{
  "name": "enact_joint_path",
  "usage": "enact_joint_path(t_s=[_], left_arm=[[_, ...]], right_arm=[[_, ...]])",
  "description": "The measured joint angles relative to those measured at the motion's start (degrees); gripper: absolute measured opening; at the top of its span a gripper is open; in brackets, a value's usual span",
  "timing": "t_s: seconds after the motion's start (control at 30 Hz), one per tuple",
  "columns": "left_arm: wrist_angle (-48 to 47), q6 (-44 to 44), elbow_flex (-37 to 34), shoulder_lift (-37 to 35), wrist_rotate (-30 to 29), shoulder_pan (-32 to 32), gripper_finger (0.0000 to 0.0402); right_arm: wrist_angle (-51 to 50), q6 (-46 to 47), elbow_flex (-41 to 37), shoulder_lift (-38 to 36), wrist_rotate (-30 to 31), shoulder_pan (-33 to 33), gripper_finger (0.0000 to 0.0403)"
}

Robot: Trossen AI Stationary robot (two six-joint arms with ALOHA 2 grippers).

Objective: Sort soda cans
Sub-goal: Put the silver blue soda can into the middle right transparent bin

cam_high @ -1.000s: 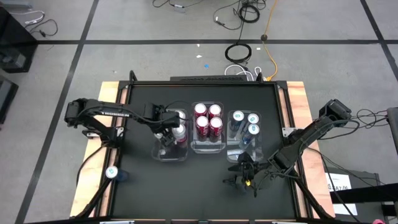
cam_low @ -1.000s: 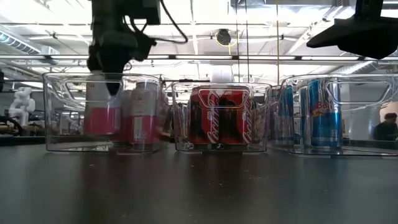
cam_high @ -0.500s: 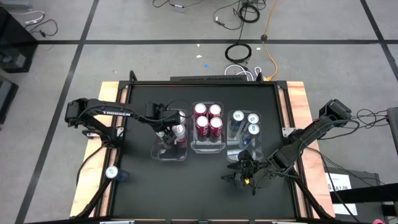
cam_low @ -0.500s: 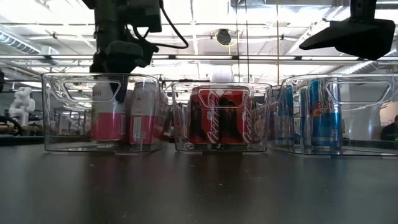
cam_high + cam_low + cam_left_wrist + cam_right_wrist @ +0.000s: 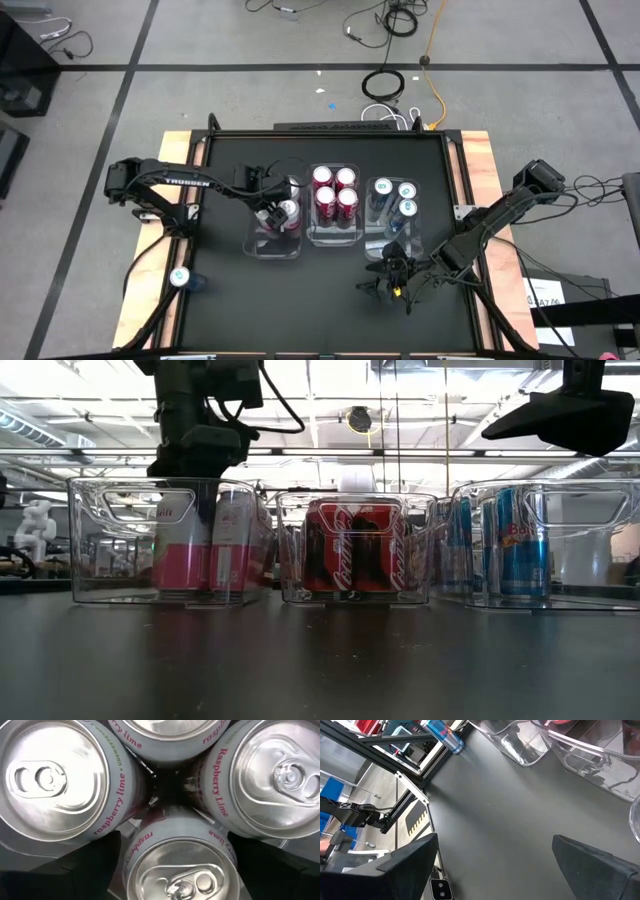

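**Pink cans grouped in the left bin under the left gripper**

The pink-and-white cans stand upright inside the left clear bin, toward its 12 o'clock end. The left wrist view looks straight down on 4 silver tops packed together, each body printed "raspberry lime"; the nearest can sits between the dark finger shapes at either side, with no contact visible. The left gripper hangs directly above this group, at the 9 o'clock side of the topmost visible can top. In the low view it sits just over the bin's rim above 2 visible cans. Its fingers are spread, not gripping.

At 3 o'clock of that bin, the middle bin holds 4 red cans in a 2-by-2 block at its 12 o'clock end. Further toward 3 o'clock, the right bin holds 3 teal-blue cans, also at its 12 o'clock end. That makes 3 bins in a row.

1 more can stands alone near the table's 8 o'clock edge, well apart from the bins.

The right gripper waits over the dark table at 6 o'clock of the right bin, fingers spread wide, holding nothing.
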Motion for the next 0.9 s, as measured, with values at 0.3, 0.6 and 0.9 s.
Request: enact_joint_path(t_s=[0.3, 0.6, 0.9], left_arm=[[-6.0, -2.8, 3.0, 0.0, 4.6, 0.0, 0.0391], [-12.6, -4.7, 13.9, 0.0, 8.0, -4.3, 0.0391], [-13.9, -21.7, 19.6, 0.0, 6.1, -17.1, 0.0391]], right_arm=[[0.0, -1.8, 0.0, 0.0, 0.0, 0.0, 0.0384], [0.0, -3.9, 0.0, 0.0, -2.9, 0.0, 0.0384], [0.0, -6.2, 0.0, 0.0, -4.6, 0.1, 0.0384]])
